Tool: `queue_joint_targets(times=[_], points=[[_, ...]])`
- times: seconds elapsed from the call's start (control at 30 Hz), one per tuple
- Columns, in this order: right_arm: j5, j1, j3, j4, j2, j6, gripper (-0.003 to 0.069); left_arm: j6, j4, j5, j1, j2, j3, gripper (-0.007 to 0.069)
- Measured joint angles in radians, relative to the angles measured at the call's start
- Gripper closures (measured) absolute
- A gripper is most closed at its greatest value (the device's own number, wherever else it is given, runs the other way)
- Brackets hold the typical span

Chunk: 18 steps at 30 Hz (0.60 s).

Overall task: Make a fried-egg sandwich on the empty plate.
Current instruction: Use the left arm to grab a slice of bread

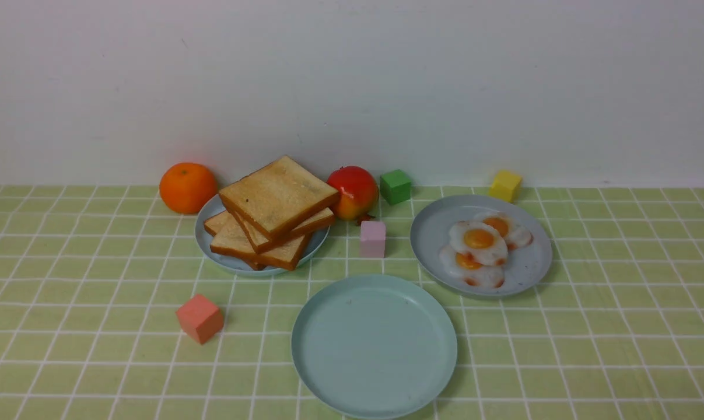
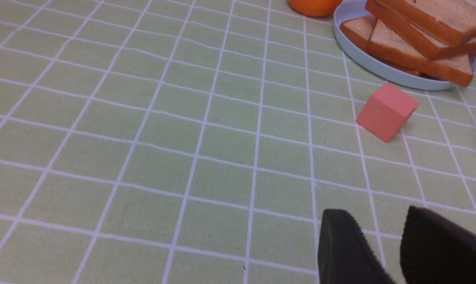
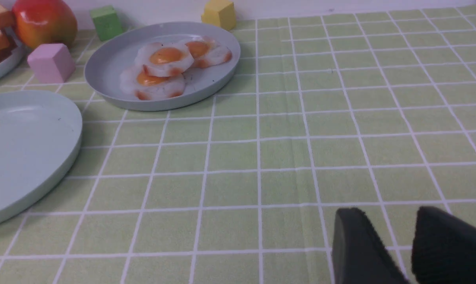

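Nothing is built yet: the mint plate [image 1: 374,344] sits bare at near centre, so I am at the opening step, fetching the first toast. The toast slices [image 1: 279,198] lie in a loose pile on a grey-blue plate [image 1: 203,224] at far left. The fried egg [image 1: 479,240] I want tops two others on a second grey plate [image 1: 439,233] at far right.

My left tool [image 2: 378,215] hangs low over bare cloth with its jaws part open and nothing between them – the right tool [image 3: 389,213] is the same. Next, I judge, the left must reach far for the tilted top slice, passing the salmon block [image 1: 199,318].

The counter wears a pale green cloth gridded in white – a plain white wall closes the far side.
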Motion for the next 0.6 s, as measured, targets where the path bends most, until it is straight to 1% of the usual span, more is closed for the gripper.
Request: queue_joint_targets(times=[0.6], points=[[0.0,0.0,0.0,0.0,0.0,0.0,0.0418,0.0,-0.003,-0.01,0.0,0.0,0.001,0.0386]])
